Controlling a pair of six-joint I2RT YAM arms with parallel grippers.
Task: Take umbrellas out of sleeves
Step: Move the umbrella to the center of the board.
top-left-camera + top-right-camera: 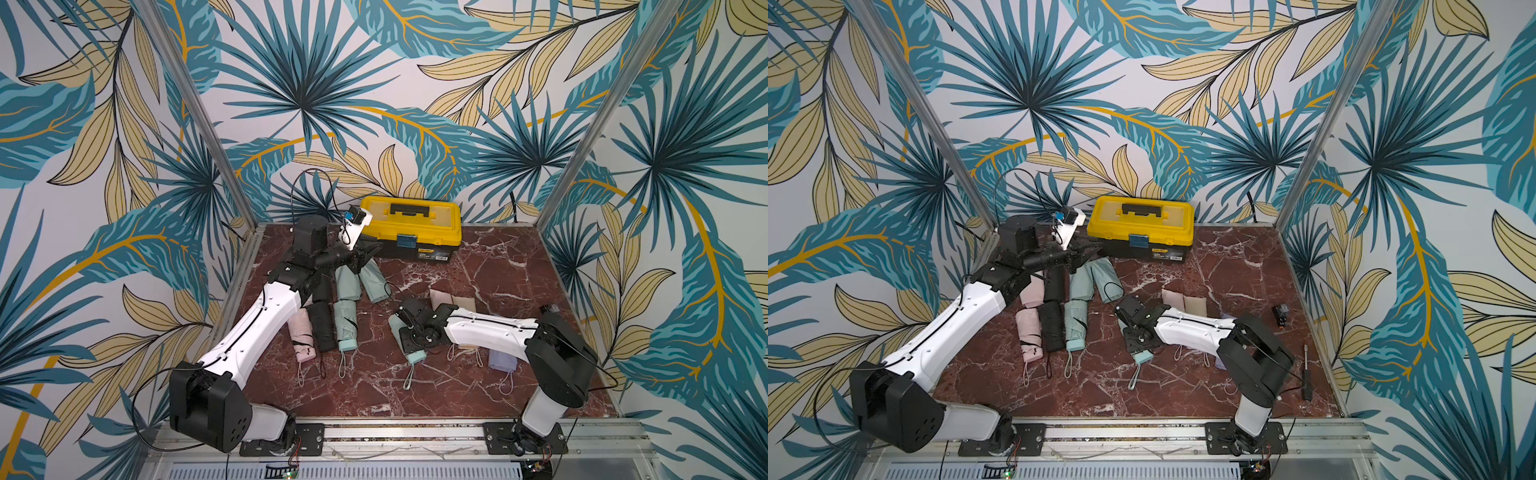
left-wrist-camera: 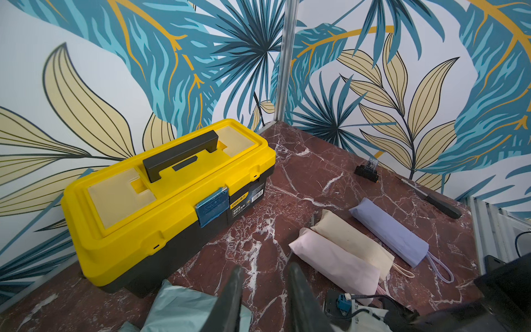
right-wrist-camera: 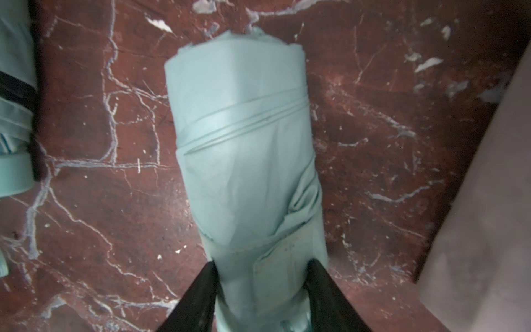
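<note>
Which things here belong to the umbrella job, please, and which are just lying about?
Job: sleeved pink umbrella, sleeved beige umbrella, sleeved lilac umbrella; bare pink umbrella, black umbrella, mint umbrella, second mint umbrella; pink sleeve, black sleeve, two mint sleeves.
Lying about: yellow toolbox, screwdriver, small black part.

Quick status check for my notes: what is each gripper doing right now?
Left gripper: open, nothing between its jaws.
Right gripper: part open around the mint green umbrella.
</note>
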